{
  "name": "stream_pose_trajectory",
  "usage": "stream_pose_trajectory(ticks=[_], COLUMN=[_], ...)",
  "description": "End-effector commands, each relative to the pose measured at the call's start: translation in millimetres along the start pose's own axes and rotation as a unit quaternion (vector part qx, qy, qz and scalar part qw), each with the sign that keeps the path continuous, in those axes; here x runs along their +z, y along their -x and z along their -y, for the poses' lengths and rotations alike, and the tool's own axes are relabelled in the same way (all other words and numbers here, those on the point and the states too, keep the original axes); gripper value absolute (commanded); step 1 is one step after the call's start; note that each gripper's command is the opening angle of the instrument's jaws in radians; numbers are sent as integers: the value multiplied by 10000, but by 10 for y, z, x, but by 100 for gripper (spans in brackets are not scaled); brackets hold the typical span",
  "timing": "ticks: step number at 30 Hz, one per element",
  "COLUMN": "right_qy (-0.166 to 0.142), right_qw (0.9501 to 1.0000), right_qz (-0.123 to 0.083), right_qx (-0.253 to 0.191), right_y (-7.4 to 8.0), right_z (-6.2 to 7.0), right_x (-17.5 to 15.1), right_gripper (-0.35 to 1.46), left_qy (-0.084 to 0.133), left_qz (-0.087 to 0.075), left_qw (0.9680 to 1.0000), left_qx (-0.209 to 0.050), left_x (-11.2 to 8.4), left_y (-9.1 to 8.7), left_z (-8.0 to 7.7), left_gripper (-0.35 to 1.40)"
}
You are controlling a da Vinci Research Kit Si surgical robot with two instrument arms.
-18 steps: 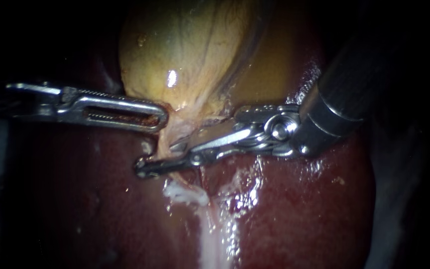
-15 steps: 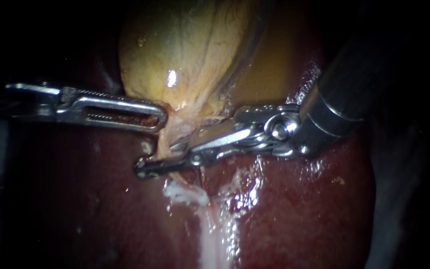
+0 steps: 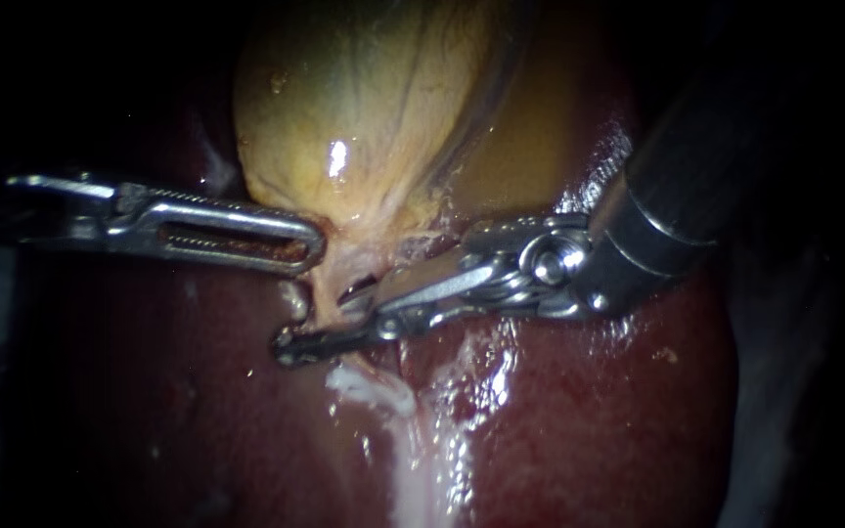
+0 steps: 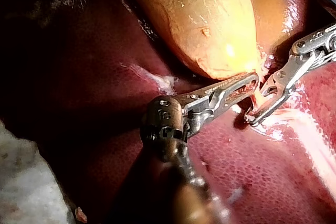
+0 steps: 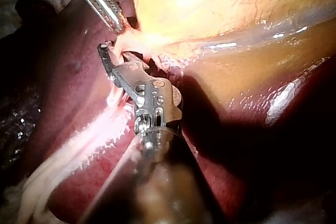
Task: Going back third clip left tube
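My right instrument, jaws parted, straddles the pale tube below the gallbladder, whose neck my left instrument clamps above the liver. I can make out a white clip on the tube. Withdrawal seems the step in hand, which calls for backing straight out without snagging the tube.

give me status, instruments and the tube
Left instrument shut on gallbladder neck. Right instrument jaws open, straddling the tube. Nothing else in the way.

Left instrument: slotted, serrated steel. Right instrument: dark shaft, silver hinge.
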Motion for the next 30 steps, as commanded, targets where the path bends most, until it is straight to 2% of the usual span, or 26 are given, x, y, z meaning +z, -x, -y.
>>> stream_pose_trajectory(ticks=[1, 4, 5, 7, 9, 12, 15, 19, 30], right_qy=[14, 41, 81, 189, 492, 1066, 1135, 925, 785], right_qw=[10000, 10000, 9999, 9991, 9962, 9892, 9883, 9916, 9931], right_qz=[-10, -29, -111, -360, -636, -943, -959, -831, -754], right_qx=[-7, -6, -1, -126, -341, -339, -342, -364, -425], right_y=[0, 0, 0, 0, -1, -1, 1, 3, 9], right_z=[1, 1, 1, 2, 4, 9, 13, 15, 24], right_x=[0, 0, 0, -1, -1, 0, -1, -3, -8], right_gripper=[-35, -35, -12, 13, 37, 47, 49, 49, 49], left_qy=[-8, -7, -7, -5, -3, 0, 0, 0, 1], left_qz=[-5, -4, -4, -3, -1, 1, 2, 1, 2], left_qw=[10000, 10000, 10000, 10000, 10000, 10000, 10000, 10000, 10000], left_qx=[-3, -3, -3, -3, -3, -3, -3, -4, -3], left_x=[0, 0, 0, -1, -2, -3, -3, -3, -4], left_y=[0, 0, 0, 0, 0, 0, 0, 0, 0], left_z=[0, 0, 0, 0, 0, 0, 0, -1, -1], left_gripper=[-35, -35, -35, -35, -35, -35, -35, -35, -35])
